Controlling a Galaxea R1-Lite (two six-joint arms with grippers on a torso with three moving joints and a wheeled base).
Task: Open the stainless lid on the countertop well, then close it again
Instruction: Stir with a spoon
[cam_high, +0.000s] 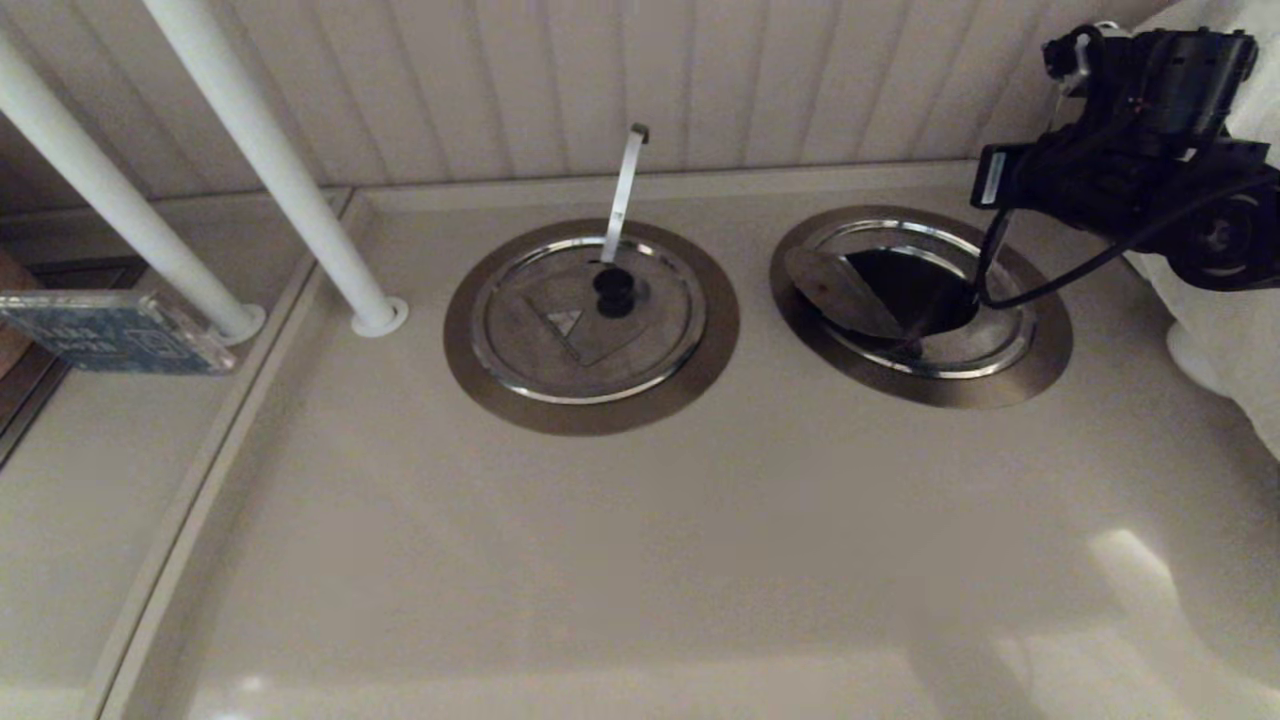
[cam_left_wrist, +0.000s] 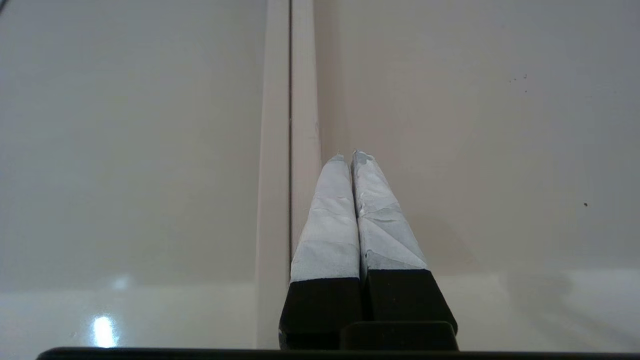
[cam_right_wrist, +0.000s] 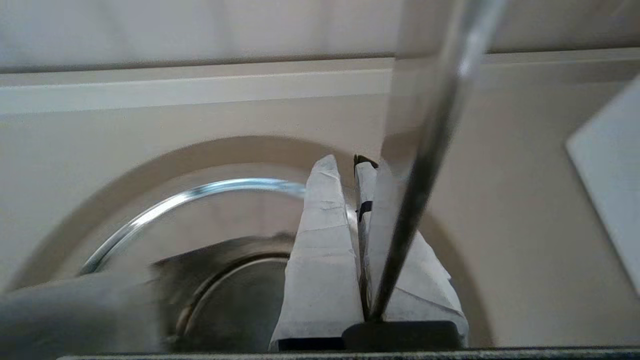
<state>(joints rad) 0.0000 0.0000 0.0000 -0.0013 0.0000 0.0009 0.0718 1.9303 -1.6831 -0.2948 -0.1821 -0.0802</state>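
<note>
lid (cam_high: 930, 330) flap up over right well (cam_high: 1040, 365) | right tool (cam_right_wrist: 357, 200) closed on ladle handle (cam_right_wrist: 430, 125) | left tool (cam_left_wrist: 352, 157) closed, empty | no readable writing

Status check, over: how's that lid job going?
Left gripper shut, parked over counter. Right gripper at round brushed-steel lid, wedge flap folded open, dark well exposed. Thin steel handle alongside it.

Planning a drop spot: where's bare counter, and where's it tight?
Free: the wide near half of the countertop, in front of both ringed wells. A narrower strip lies between the white poles and the closed twin lid. Crowded: the right rear, where the right gripper hangs over the stainless lid, flap raised. The gap between wells is slim.
</note>
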